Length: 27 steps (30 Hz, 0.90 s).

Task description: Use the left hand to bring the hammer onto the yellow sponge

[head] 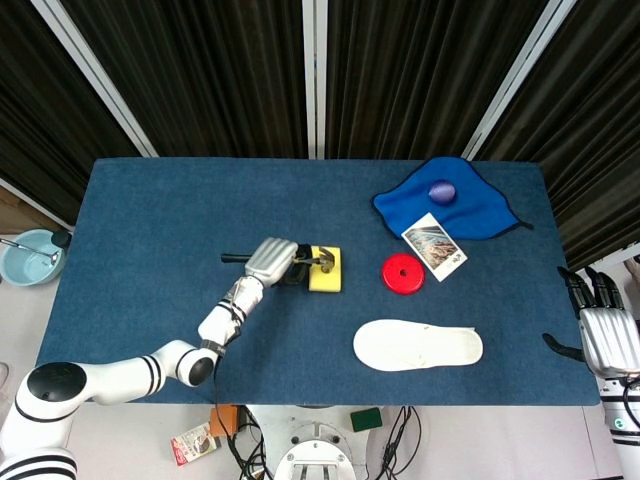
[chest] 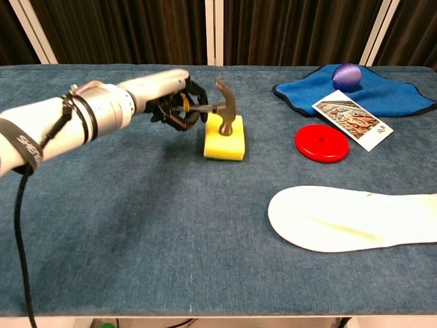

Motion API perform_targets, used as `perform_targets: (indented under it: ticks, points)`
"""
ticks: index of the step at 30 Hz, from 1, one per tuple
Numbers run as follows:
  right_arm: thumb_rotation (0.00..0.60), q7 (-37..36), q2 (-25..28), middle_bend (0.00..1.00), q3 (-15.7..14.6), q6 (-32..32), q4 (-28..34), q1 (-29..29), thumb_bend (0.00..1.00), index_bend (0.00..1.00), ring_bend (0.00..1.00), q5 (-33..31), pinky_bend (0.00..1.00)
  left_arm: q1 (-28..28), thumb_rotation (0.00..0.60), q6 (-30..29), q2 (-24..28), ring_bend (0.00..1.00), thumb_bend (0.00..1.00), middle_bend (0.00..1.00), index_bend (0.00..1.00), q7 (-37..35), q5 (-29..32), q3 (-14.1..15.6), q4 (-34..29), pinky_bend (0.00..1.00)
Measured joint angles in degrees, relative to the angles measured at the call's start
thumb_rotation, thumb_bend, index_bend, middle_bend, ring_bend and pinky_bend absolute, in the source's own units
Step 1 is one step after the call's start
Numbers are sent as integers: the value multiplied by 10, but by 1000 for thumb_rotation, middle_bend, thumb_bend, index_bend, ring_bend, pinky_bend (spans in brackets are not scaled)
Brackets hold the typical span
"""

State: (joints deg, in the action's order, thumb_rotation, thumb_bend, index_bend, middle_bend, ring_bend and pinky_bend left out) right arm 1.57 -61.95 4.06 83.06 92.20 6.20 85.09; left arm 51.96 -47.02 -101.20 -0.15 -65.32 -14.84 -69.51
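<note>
My left hand [head: 270, 259] [chest: 174, 102] grips the hammer's handle near the middle of the blue table. The hammer [chest: 224, 108] [head: 321, 262] has a dark metal head that presses down on the yellow sponge [chest: 224, 142] [head: 325, 270]. Its black handle end [head: 233, 258] sticks out to the left behind my hand. The sponge lies flat just right of my hand. My right hand [head: 605, 336] hangs at the table's right edge with its fingers apart, holding nothing.
A red disc [head: 402, 273] [chest: 321, 142] lies right of the sponge. A photo card [head: 434, 246], a blue cloth [head: 455, 207] and a purple ball [head: 442, 191] sit at the back right. A white insole [head: 417, 345] [chest: 355, 219] lies near the front edge.
</note>
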Motion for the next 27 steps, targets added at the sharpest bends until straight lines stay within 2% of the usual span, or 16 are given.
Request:
perform_targets:
  ticks: [4, 7, 11, 17, 21, 25, 27]
  points:
    - [600, 0, 0, 131, 0, -1, 1, 1, 114, 72, 0, 1, 70, -17, 600, -27, 41, 821, 1000, 889, 866, -22, -19, -5, -47, 942]
    - [600, -1, -1, 131, 0, -4, 0, 2, 113, 72, 0, 1, 70, -35, 600, -43, 60, 819, 1000, 886, 865, -33, -23, -6, -57, 939]
    - [600, -4, -4, 131, 0, -9, -4, 4, 113, 72, 0, 1, 70, -44, 600, -44, 59, 798, 999, 866, 846, -31, -7, -1, -27, 916]
    - [600, -7, -6, 131, -1, -12, -6, 6, 114, 72, 0, 1, 70, -53, 600, -36, 36, 696, 984, 763, 741, -9, 19, 9, 46, 790]
    - [600, -8, -6, 131, -1, -11, -6, 5, 113, 72, 0, 0, 70, -54, 600, -25, 23, 520, 882, 602, 576, 10, 29, 15, 72, 656]
    - [600, -10, -6, 131, -2, -10, -6, 4, 113, 72, 0, 0, 70, -53, 600, 1, 32, 243, 671, 317, 230, 31, 47, 18, 63, 406]
    - [600, -11, -6, 131, -2, -10, -7, 4, 113, 72, 0, 0, 70, -52, 600, 14, 41, 200, 617, 273, 191, 47, 65, 18, 50, 353]
